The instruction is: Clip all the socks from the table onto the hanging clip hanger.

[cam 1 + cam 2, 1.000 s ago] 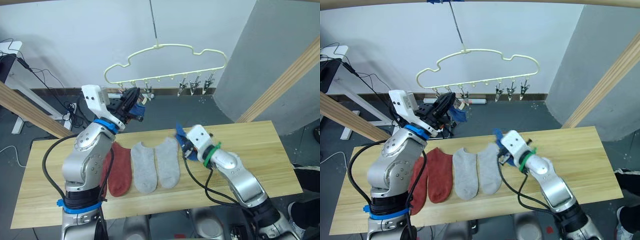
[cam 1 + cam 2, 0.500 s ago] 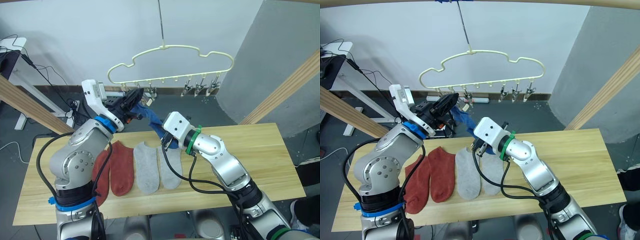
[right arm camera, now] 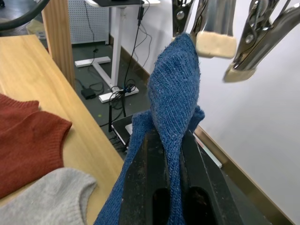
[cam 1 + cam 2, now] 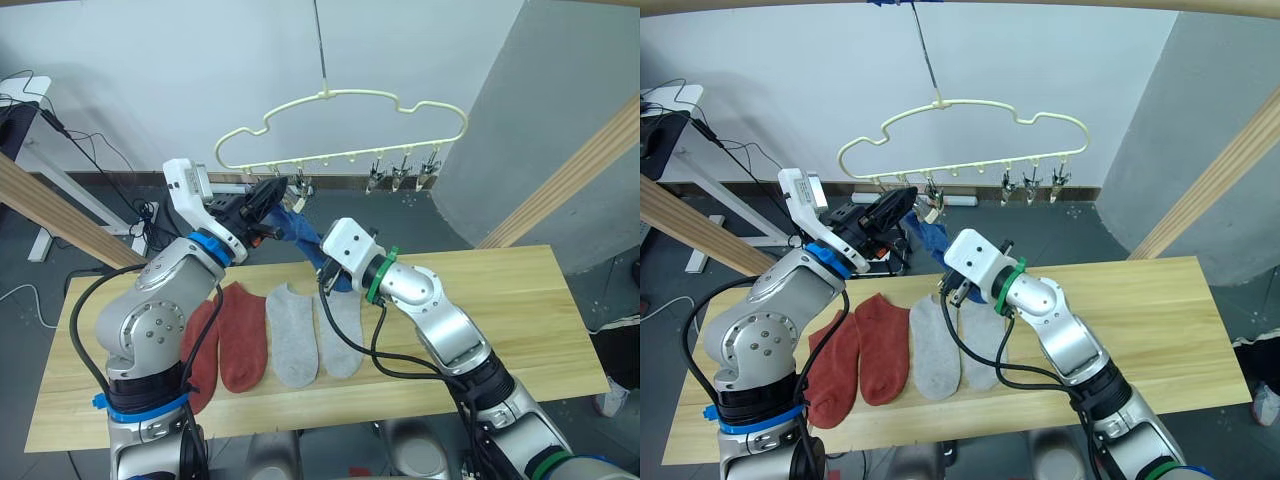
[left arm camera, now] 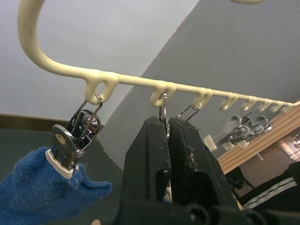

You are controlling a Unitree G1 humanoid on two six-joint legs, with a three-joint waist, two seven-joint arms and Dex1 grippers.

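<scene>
Right gripper [image 3: 165, 187]: raised above the tabletop's far edge, fingers pinched on a blue sock [image 3: 174, 93]. The sock's top end reaches up to a metal clip [image 3: 213, 28] with cream pads on the hanger.

Left gripper [image 5: 168, 140]: raised at the hanger's left end, fingers pressed together around a metal clip [image 5: 162, 105] hanging from the second hook. Beside it, the first clip [image 5: 75, 136] grips another blue sock [image 5: 42, 187].

Clip hanger [image 4: 340, 110]: cream, car-shaped outline, hung on a thin rod; a row of hooks along its lower bar, three free clips [image 4: 404, 170] near its right end.

Tabletop [image 4: 520, 310]: light wood planks. Lying flat in a row, toes toward the robot: two rust-red socks [image 4: 240, 335] on the left, two light grey socks [image 4: 295, 330] just beside them, neighbours touching or overlapping.
</scene>
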